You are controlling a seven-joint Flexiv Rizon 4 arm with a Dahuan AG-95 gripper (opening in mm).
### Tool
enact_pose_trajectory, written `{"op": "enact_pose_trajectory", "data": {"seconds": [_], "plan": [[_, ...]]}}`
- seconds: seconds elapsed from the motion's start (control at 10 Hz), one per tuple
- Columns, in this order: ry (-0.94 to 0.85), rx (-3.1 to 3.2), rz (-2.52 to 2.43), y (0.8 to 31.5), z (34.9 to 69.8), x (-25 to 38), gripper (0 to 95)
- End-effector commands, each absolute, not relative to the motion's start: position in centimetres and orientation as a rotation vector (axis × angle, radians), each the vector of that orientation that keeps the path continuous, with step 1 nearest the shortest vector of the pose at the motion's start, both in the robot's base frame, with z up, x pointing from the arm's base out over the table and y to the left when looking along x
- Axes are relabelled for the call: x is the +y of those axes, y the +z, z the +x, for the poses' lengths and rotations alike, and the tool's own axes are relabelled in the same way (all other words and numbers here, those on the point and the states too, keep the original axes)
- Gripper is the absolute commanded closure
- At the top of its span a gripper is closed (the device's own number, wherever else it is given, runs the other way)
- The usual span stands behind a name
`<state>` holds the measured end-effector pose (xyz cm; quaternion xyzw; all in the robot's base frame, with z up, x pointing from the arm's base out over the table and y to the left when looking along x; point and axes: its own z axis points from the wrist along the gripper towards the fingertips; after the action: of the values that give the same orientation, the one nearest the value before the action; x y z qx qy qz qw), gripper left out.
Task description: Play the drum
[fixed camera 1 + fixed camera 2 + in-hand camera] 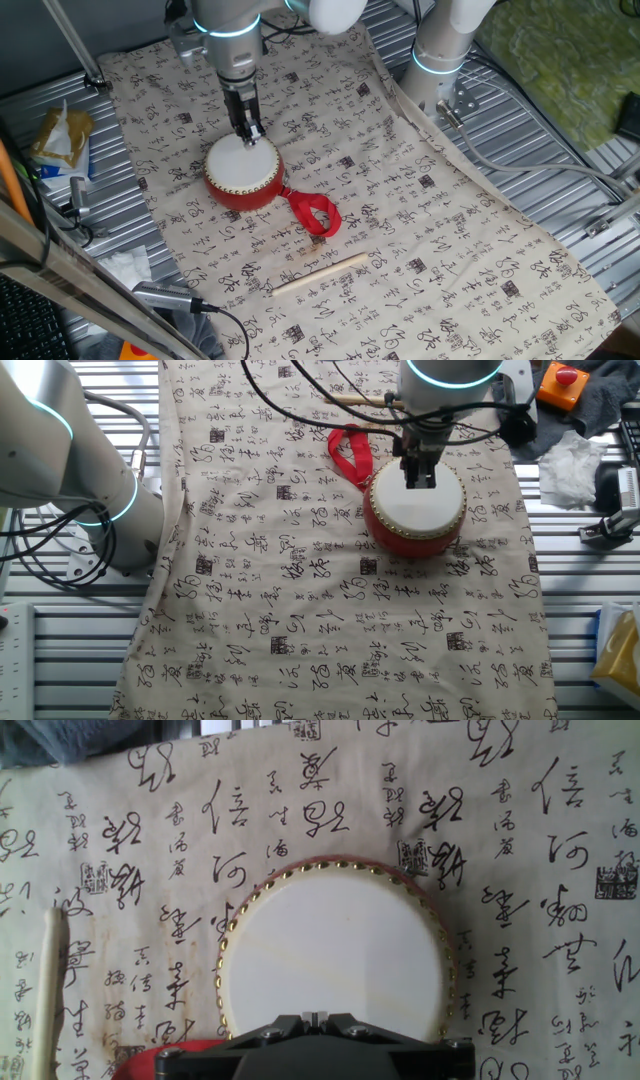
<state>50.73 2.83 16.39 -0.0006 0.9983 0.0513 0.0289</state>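
The drum (243,170) is squat and round with a red body, a white studded head and a red ribbon loop (315,215). It sits on the calligraphy cloth. It also shows in the other fixed view (415,510) and in the hand view (335,955). My gripper (250,133) points straight down with its tips at the far edge of the drumhead; I cannot tell whether they touch it. The gripper also shows in the other fixed view (418,477) and in the hand view (313,1017), where the fingers are pressed together with nothing between them.
A thin pale wooden stick (320,273) lies on the cloth in front of the drum, also in the hand view (47,990). A second robot base (440,50) stands at the back right. A pack of tissues and cables lie left of the cloth.
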Motion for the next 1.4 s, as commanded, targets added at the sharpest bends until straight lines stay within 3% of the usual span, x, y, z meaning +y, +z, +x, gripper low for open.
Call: {"op": "enact_pose_trajectory", "data": {"seconds": [0.1, 0.4, 0.7, 1.4], "plan": [[0.150, 3.080, -0.008, 16.42, 50.86, 2.82, 95.0], [0.134, 3.086, -0.032, 16.41, 50.83, 2.81, 95.0], [0.008, 3.117, -0.056, 16.40, 50.82, 2.81, 95.0], [-0.040, 3.087, -0.089, 16.39, 50.81, 2.81, 95.0]]}}
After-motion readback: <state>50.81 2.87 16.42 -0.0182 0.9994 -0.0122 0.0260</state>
